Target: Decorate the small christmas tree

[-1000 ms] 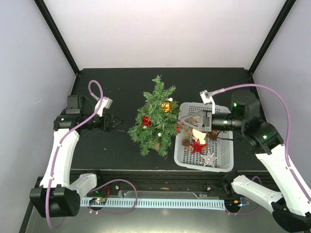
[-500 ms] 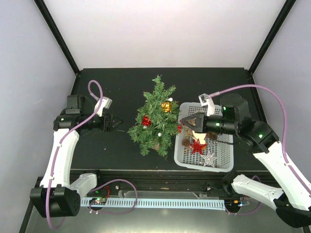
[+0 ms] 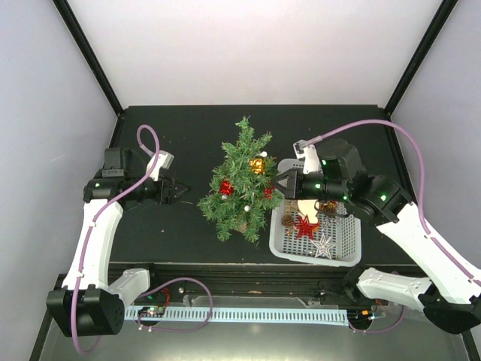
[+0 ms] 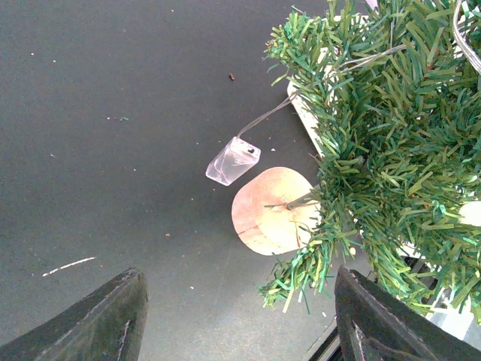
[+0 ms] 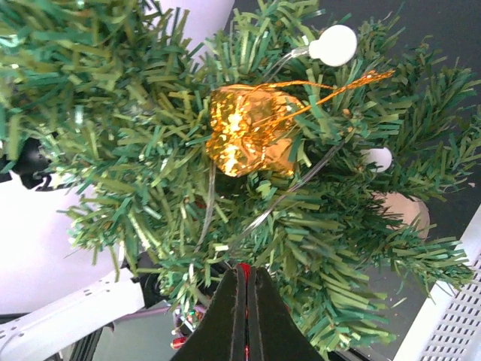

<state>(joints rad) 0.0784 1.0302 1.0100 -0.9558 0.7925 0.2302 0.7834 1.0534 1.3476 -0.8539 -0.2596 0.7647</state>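
Right gripper (image 3: 281, 183), pinching a small red berry ornament (image 3: 268, 192), should hook it deep on the bristly green christmas tree (image 3: 240, 180).

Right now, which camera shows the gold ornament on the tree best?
Right wrist: the gold ornament sits mid-frame, close up. The top view shows it only as a small dot; the left wrist view misses it.

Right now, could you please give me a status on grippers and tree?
Left gripper open, empty, beside small christmas tree. Right gripper shut on red ornament, tips in tree's basket-side branches. Nothing blocking; white basket alongside.
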